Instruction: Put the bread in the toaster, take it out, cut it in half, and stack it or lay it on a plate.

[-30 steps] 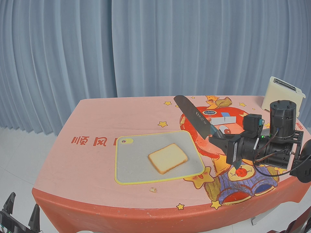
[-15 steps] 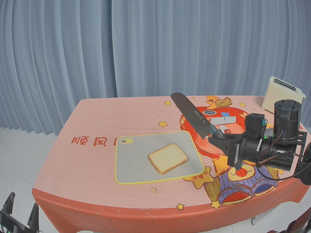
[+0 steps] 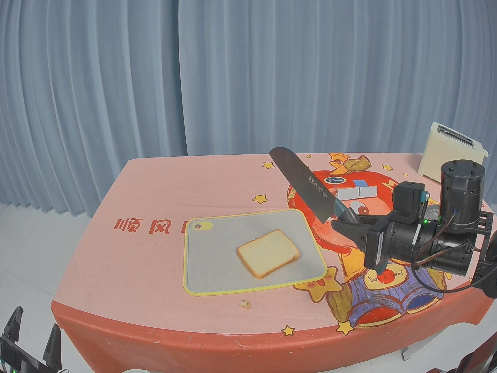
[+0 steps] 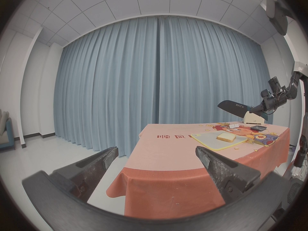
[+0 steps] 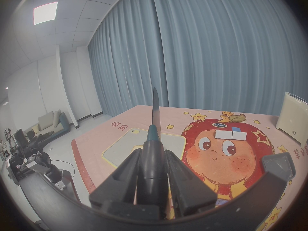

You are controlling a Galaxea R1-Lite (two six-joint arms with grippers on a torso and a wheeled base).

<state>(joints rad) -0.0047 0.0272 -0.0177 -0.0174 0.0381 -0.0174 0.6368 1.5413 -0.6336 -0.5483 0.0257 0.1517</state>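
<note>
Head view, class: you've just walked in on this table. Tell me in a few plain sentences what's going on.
The robot's right gripper is shut on the handle of a knife, holding its dark blade up in the air beside the cutting board. One slice of bread lies uncut on that board. The toaster stands at the far right corner of the table. The left gripper hangs open, low off the near left corner, holding nothing.

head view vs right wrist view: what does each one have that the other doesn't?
Head extra: the bread slice in full on the cutting board, and a crumb near the table front edge. Right wrist extra: a sofa and a lit ceiling panel. Shared: the knife clamped in the right gripper, the board, the toaster.
</note>
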